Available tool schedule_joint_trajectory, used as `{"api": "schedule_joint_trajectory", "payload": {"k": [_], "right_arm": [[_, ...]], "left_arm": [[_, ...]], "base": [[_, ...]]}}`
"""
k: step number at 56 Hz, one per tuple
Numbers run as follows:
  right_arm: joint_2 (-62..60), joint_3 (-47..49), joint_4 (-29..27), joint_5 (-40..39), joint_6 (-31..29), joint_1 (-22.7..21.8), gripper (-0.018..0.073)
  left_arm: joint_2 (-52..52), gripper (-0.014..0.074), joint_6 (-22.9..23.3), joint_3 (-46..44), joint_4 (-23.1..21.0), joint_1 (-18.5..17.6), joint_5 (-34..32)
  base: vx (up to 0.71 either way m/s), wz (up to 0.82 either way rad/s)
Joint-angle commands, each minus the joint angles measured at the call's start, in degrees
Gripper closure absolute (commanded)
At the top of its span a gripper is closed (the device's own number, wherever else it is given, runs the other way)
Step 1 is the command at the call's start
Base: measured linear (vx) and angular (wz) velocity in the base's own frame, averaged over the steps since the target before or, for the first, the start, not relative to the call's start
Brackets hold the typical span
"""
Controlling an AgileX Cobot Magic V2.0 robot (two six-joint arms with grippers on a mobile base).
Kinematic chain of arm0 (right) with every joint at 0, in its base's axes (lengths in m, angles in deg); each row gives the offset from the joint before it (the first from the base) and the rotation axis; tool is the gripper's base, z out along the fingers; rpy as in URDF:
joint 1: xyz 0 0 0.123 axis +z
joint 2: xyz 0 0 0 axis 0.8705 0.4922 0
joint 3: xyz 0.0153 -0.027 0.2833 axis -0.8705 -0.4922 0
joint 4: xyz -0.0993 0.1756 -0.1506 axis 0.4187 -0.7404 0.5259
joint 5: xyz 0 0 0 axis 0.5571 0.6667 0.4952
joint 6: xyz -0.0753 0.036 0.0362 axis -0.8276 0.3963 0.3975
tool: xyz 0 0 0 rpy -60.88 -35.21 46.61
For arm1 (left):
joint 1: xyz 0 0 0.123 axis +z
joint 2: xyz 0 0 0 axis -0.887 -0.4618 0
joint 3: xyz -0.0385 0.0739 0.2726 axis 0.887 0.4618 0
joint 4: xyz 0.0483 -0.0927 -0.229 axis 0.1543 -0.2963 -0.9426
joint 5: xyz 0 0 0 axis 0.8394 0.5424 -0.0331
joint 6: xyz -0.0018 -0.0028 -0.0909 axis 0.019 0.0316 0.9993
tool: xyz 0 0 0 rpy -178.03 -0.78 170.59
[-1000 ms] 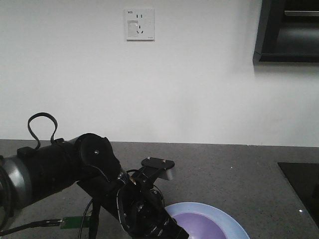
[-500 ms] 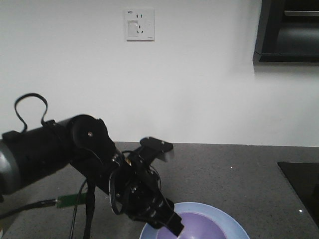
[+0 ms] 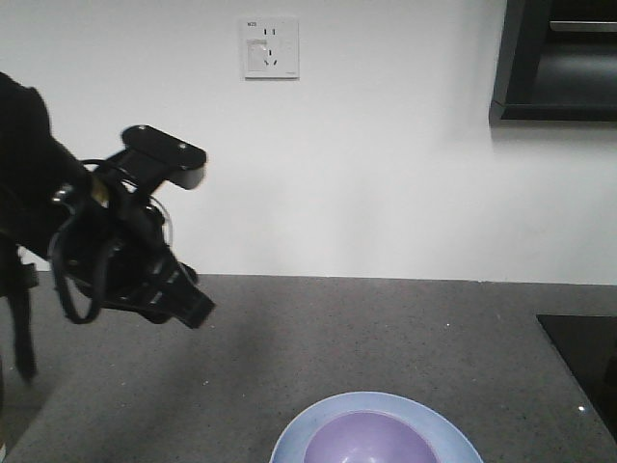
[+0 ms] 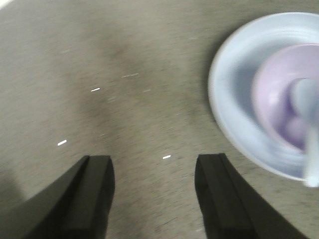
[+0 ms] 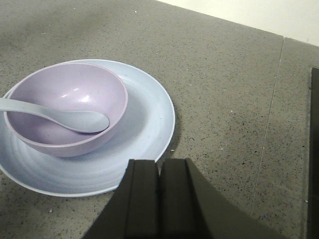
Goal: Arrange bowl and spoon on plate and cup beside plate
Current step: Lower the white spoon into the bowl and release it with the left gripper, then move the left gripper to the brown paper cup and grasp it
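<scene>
1. Table (image 5: 224, 74): a grey speckled surface that carries every task thing in view. It meets a white wall at the back.
2. Plate (image 5: 144, 129): one light blue, shallow round plate lies flat on the table. In the front view it sits at the bottom edge, right of centre.
3. Bowl (image 5: 94, 94): one lavender bowl stands upright on the plate. It is set off-centre, so more bare plate shows on one side than on the other.
4. Spoon (image 5: 75, 118): one pale blue-white spoon rests in the bowl. Its scoop lies on the inner floor of the bowl and its handle leans out over the rim.
5. Left gripper (image 4: 152, 164): one of two grippers. Its two dark fingers stand well apart with only bare table between them, and it holds nothing. The plate lies off to one side in its wrist view, which is blurred. In the front view the left arm is held above the table at the left, well apart from the plate.
6. Right gripper (image 5: 159, 164): the second gripper. Its fingers are pressed together with nothing held, near the plate's rim without touching it.
7. Wall socket (image 3: 269, 47): one white plate on the wall.
8. Dark panel (image 3: 588, 357): one black inset at the table's right edge.
</scene>
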Motion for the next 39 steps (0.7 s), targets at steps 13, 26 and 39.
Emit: {"api": "schedule_joint_trajectory", "payload": {"k": [13, 26, 39], "right_arm": [[0.0, 1.7, 0.2, -4.5, -0.1, 0.0, 0.0568], [0.0, 1.7, 0.2, -4.5, -0.1, 0.0, 0.0568], [0.0, 1.7, 0.2, -4.5, -0.1, 0.0, 0.0568]], "left_arm": [[8.4, 0.0105, 1.2, 7.2, 8.3, 11.1, -0.2], [8.4, 0.0105, -2.1, 13.6, 10.9, 19.4, -2.1], [8.3, 0.0105, -4.0, 18.0, 11.0, 21.8, -6.9]], "base": [[0.00, 0.00], [0.00, 0.00], [0.00, 0.00]]}}
